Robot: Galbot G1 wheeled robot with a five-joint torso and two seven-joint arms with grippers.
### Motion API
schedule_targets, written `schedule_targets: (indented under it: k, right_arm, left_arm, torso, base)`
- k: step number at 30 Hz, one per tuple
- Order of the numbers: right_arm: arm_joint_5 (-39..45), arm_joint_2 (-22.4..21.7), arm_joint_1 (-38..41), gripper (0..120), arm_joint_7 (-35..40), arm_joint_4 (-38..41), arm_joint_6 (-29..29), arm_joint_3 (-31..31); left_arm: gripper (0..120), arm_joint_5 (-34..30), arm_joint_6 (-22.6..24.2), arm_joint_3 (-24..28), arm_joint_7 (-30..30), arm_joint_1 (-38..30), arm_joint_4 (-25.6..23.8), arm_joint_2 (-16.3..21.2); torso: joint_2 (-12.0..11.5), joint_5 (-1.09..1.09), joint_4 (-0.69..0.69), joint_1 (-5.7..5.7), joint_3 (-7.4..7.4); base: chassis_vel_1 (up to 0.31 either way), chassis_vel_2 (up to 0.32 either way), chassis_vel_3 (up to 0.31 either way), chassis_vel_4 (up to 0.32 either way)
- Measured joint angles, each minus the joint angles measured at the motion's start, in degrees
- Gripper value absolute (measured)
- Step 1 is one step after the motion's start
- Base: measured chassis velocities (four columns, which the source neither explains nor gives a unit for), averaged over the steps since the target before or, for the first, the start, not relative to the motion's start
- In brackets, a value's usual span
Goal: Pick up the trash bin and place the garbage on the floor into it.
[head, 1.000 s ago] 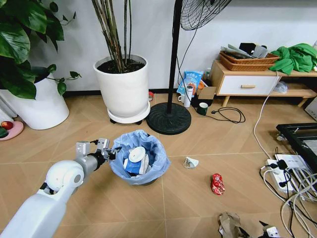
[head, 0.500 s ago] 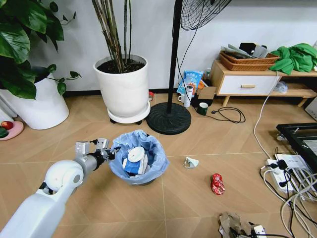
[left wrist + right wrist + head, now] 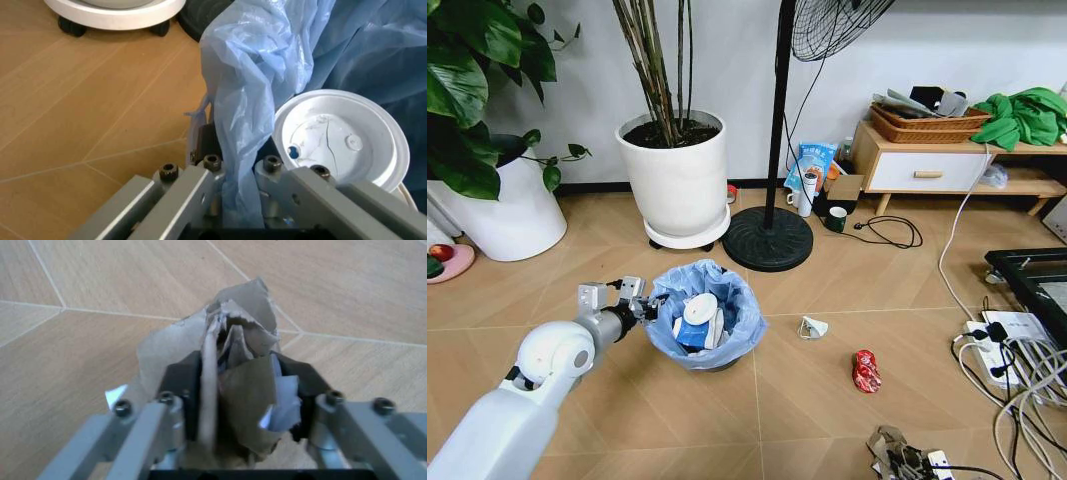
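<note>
Two grippers were at work, one of them at the trash bin (image 3: pixel 705 330), which stood on the floor (image 3: pixel 827 290) in front of the white plant pot (image 3: pixel 672 180). The left gripper (image 3: pixel 639 306) sat at the bin's left rim, its fingers (image 3: pixel 193 185) closed narrowly on the rim and the blue bag (image 3: pixel 257 100); the pinch itself was buried in folds of plastic. Inside the bin lay a white round lid (image 3: pixel 700 309) over other scraps, hard to make out. To the right of the bin, a white scrap (image 3: pixel 813 327) and a crushed red can (image 3: pixel 865 370) lay apart on the floor. Farther right of the bin, cut off by the frame's lower edge, the right gripper (image 3: pixel 243 405) clamped crumpled brown paper (image 3: pixel 230 335) between its fingers, just above the floor.
</note>
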Motion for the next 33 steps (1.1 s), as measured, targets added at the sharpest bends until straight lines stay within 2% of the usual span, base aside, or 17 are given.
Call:
schedule_targets:
  k: [6,11,16,25,27,33]
  right_arm:
    - [0.0,0.0,0.1,11,0.0,-0.1,0.7,-0.1]
    - [0.6,0.0,0.3,1,0.5,0.6,1.0,0.2]
    - [2.4,-0.4,0.6,0,1.0,3.2,0.3,1.4]
    - [10.9,-3.2,2.2,0,3.0,17.6,-5.2,3.5]
    - [13.7,-4.3,4.0,0,4.6,21.7,-7.1,3.0]
    - [18.7,-8.1,9.2,0,8.6,27.4,-10.5,-0.1]
  left_arm:
    - [0,0.0,0.0,0.0,-0.1,0.0,0.0,-0.2]
    - [0,0.0,0.0,-0.1,-0.1,0.0,0.0,-0.2]
    - [0,0.0,0.0,0.2,-0.2,-0.2,0.0,-0.1]
    - [0,-0.1,0.0,2.2,-0.2,-1.8,1.2,-0.3]
    - [0,-0.2,0.0,2.9,-0.2,-2.5,1.7,-0.3]
    - [0,-0.4,0.0,4.7,-0.2,-4.0,2.8,-0.5]
  torso:
    - [0.0,0.0,0.0,0.0,0.0]
    - [0.0,0.02,0.0,0.0,0.0]
    - [0.0,0.01,0.0,0.0,0.0]
    - [0.0,-0.02,0.0,0.0,0.0]
    - [0.0,0.02,-0.01,0.0,0.0]
    - [0.0,0.01,0.0,0.0,0.01]
  base:
    - [0.0,0.0,0.0,0.0]
    - [0.0,0.0,0.0,0.0]
    - [0.0,0.0,0.0,0.0]
    - [0.0,0.0,0.0,0.0]
    - [0.0,0.0,0.0,0.0]
    - [0.0,0.0,0.0,0.0]
